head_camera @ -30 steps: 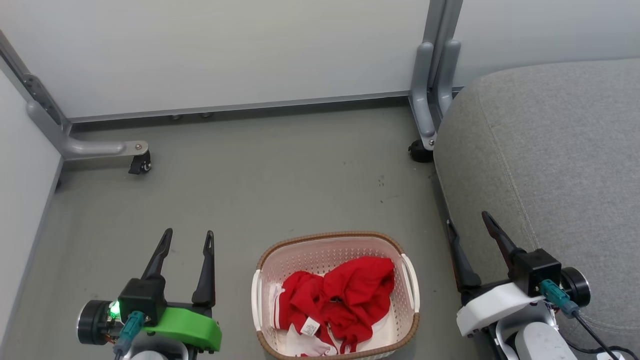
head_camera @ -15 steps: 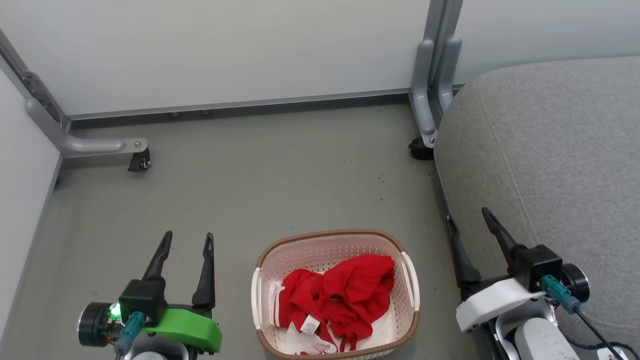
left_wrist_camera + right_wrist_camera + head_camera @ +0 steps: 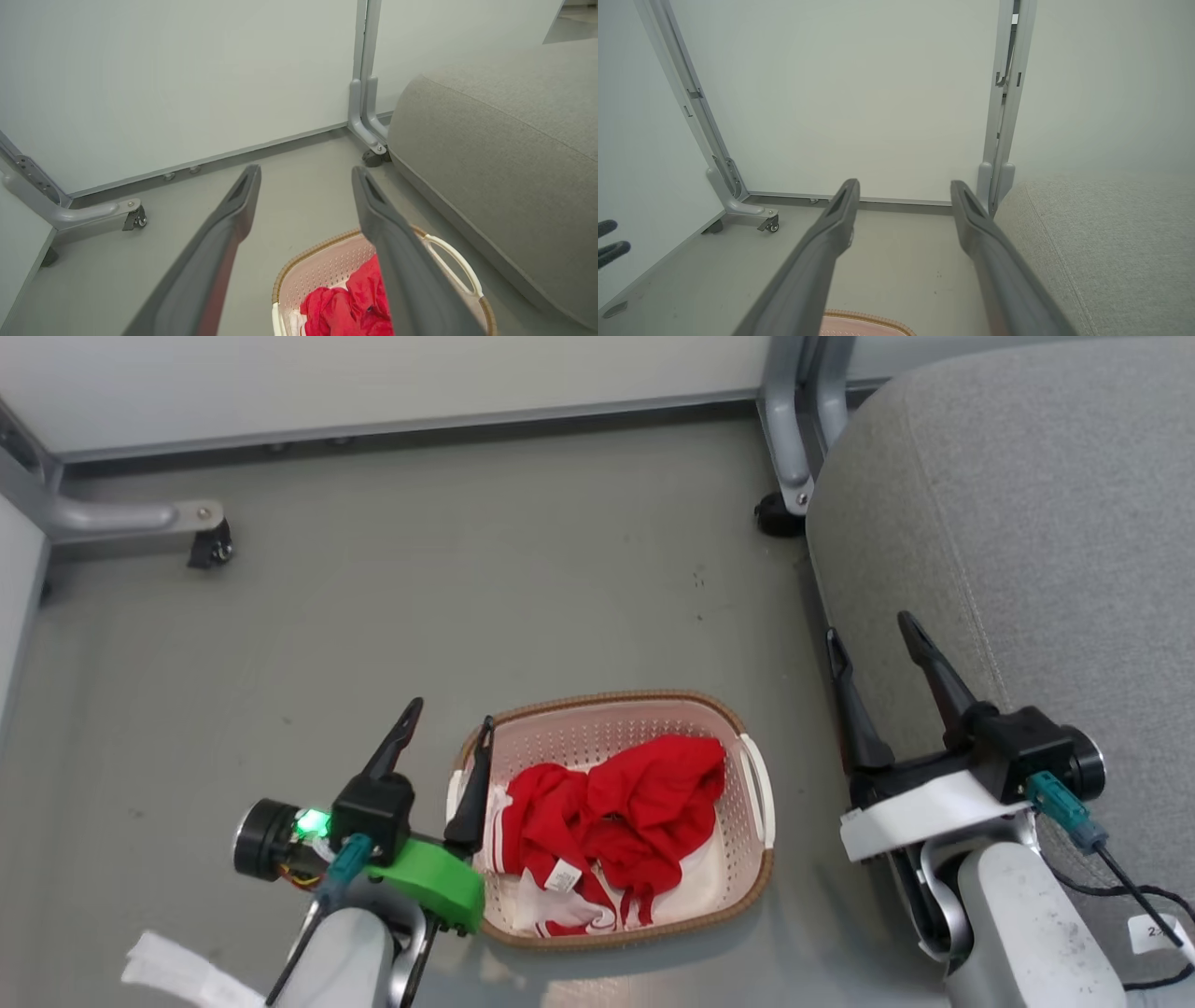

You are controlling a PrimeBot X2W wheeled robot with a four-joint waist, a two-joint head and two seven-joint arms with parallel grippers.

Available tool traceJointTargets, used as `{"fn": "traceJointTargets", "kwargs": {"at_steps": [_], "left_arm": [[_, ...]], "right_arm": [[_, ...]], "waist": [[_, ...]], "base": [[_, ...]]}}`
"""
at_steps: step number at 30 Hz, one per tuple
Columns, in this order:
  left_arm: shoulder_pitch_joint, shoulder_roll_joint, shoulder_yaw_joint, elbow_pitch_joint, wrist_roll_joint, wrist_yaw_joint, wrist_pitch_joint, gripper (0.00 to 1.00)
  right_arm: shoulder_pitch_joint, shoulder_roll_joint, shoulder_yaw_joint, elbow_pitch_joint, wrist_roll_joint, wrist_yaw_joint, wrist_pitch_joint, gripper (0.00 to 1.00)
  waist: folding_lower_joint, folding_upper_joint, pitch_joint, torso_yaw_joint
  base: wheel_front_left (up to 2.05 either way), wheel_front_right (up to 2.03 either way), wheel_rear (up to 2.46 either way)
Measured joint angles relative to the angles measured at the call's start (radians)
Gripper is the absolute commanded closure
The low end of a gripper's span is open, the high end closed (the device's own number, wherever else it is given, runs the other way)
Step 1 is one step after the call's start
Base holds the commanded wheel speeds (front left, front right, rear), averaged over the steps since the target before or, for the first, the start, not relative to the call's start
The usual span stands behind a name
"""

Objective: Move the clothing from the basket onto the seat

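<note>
Clothing: a crumpled red heap of clothing point(image 3: 611, 831) with white patches and a small white tag, lying inside the basket point(image 3: 616, 696), mostly in its middle and left part
Long axis: the heap runs side to side across the basket in the head view, with its highest fold toward the far right corner
Basket: on the floor point(image 3: 467, 569) between the two arms, near the seat point(image 3: 1027, 523) with a strip of floor between them
Left claw: the left gripper point(image 3: 451, 710) has its fingers spread wide with nothing between them; its inner finger crosses the basket's left rim in the head view, and I cannot tell whether it touches
Direction: the heap lies to the right of the left fingertips and a little nearer the robot; in the left wrist view it sits low and right, partly behind the right finger
Right claw: the right gripper point(image 3: 867, 625) is also wide and empty, over the seat's front edge, apart from the basket
Nearer arm: the left, by my reading
Coming move: probably a swing right and a dip down into the heap
</note>
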State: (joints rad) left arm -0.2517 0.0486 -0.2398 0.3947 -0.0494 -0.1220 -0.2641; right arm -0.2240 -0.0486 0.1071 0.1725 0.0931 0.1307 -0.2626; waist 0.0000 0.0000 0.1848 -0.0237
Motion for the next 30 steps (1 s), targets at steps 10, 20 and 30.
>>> {"fn": "traceJointTargets", "kwargs": {"at_steps": [10,20,30], "left_arm": [[-0.218,-0.001,-0.184,0.278,0.054,-0.002,0.0,0.0],[-0.452,-0.002,-0.314,0.578,0.117,-0.005,0.04,0.0],[-0.646,0.023,-0.363,0.778,0.162,0.0,0.084,0.0]], "right_arm": [[-0.095,0.0,0.006,-0.084,0.006,0.0,0.0,0.0],[-0.174,-0.001,0.05,-0.136,0.032,0.0,0.0,0.0],[-0.221,-0.002,0.081,-0.171,0.09,0.0,0.0,0.0]], "waist": [[0.0001,0.0,0.19,-0.029],[0.0001,0.0,0.386,-0.071],[0.0002,0.0,0.56,-0.14]], "base": [[0.0,0.0,0.0],[0.0,0.0,0.0],[0.0,0.0,0.0]]}}
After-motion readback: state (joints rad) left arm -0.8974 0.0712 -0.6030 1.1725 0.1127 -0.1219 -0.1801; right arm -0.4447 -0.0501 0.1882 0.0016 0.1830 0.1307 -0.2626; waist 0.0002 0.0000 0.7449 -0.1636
